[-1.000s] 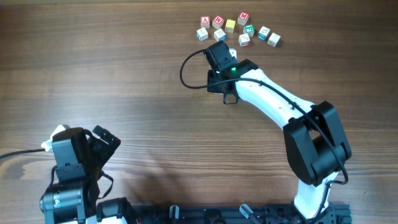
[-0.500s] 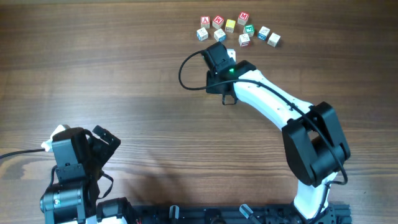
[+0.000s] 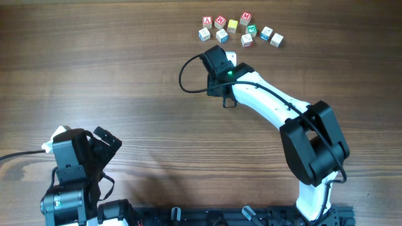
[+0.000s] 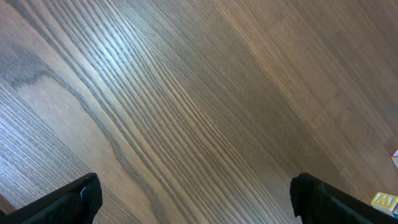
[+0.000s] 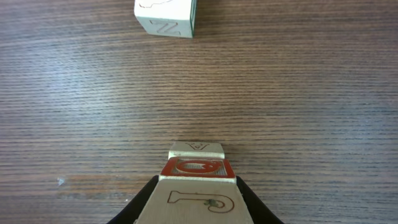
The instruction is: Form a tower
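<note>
Sitting between the two fingers of the right gripper (image 5: pixel 196 182), the tower (image 5: pixel 198 167) shows a red face with a pale letter. Nearer to the camera it has a cream face with a dark letter, and on the far side a cream face with a thin V-like mark. The fingers press on its left and right sides, so this gripper is closed tight around the tower and holds it. I cannot tell where one cube ends and the other begins, nor whether the lowest one touches the table (image 5: pixel 298 93).

Farther away and to the left, a single cube (image 5: pixel 165 15) with a Z-like mark stands on the wood, well apart from the tower.

In the overhead view the tower is hidden under the gripper, at the far middle of the table, just on the near side of the loose cubes (image 3: pixel 233 26). The white right arm (image 3: pixel 270 103) reaches there from the near right.

The left gripper (image 4: pixel 196 199) is at the near left, its fingers spread wide over bare wood, holding nothing.
</note>
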`<state>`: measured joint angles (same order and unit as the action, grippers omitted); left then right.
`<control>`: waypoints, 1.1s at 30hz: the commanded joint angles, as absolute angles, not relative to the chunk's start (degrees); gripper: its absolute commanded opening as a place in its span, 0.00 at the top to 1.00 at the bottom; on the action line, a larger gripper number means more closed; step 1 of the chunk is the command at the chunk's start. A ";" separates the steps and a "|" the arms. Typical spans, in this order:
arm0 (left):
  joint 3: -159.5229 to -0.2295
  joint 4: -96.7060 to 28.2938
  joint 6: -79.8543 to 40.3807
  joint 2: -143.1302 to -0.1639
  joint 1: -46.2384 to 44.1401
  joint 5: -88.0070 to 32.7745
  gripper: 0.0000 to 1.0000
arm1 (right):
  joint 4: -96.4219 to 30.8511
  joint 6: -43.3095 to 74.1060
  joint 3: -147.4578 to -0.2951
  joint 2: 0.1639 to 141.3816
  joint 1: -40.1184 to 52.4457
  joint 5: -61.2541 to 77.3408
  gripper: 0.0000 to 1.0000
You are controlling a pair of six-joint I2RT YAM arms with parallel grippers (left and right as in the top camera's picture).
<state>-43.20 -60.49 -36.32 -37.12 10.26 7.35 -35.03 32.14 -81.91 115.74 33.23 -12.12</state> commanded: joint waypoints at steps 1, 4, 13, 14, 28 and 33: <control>-42.96 -60.51 -35.83 -36.86 10.68 6.87 0.00 | -34.74 33.12 -83.13 116.90 33.26 -13.58 0.82; -42.96 -60.51 -35.86 -36.86 10.68 6.90 0.00 | -34.70 33.12 -83.13 116.90 33.26 -13.58 0.80; -42.96 -60.53 -35.86 -36.86 10.68 6.90 0.00 | -34.22 32.99 -83.13 116.90 33.26 -13.56 0.76; -42.96 -60.51 -35.86 -36.86 10.68 6.90 0.00 | -34.17 32.97 -83.13 116.90 33.26 -13.56 0.74; -42.96 -60.51 -35.86 -36.86 10.68 6.87 0.00 | -34.17 32.99 -83.13 116.90 33.28 -13.52 0.07; -42.96 -60.53 -35.86 -36.86 10.68 6.90 0.00 | -34.83 32.99 -83.13 116.90 33.28 -13.34 0.05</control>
